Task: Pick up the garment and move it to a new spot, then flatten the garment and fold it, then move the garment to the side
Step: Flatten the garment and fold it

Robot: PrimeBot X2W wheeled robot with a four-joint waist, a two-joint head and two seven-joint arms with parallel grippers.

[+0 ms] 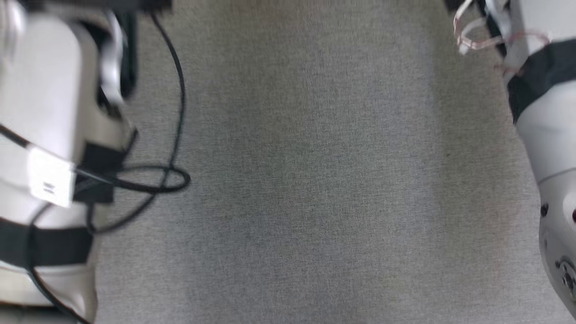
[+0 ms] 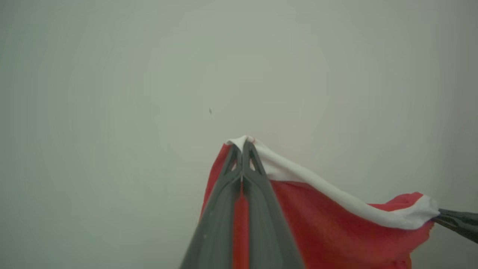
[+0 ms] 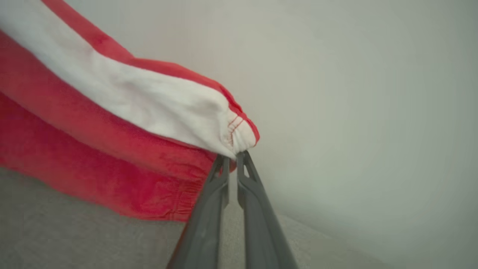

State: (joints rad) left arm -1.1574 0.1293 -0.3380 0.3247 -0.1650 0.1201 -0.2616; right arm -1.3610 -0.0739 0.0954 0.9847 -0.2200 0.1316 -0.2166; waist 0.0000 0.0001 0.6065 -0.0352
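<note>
Holding the garment [image 3: 93,123] up off the surface [image 1: 315,180] by two points of one edge, you look to be in the lift-and-carry step, or at its very end with the flattening to follow; nothing is laid out yet. Your left tool [image 2: 242,144], rising from the bottom centre of the left wrist view, has its fingers pressed together on a peak of cloth where the white band [image 2: 317,186] begins. Your right tool [image 3: 231,157], at the lower middle of the right wrist view, is pinched on the gathered, stitched end of that same band. Between the two grips the band sags in a shallow curve, and the red body hangs below it in soft folds. The cloth looks thick and fleecy, limp rather than stiff, with a puckered hem at the lower centre of the right wrist view. The surface is a grey, coarse-woven cover, flat and matte, running between the left forearm [image 1: 40,112] and right forearm [image 1: 549,135] in the head view. Next, I judge, you should draw the tools apart to take out the sag, lower them level so the hanging red part lands first, then pull it flat before letting go. Mind the loose cable [image 1: 180,112] at the upper left of the head view.
</note>
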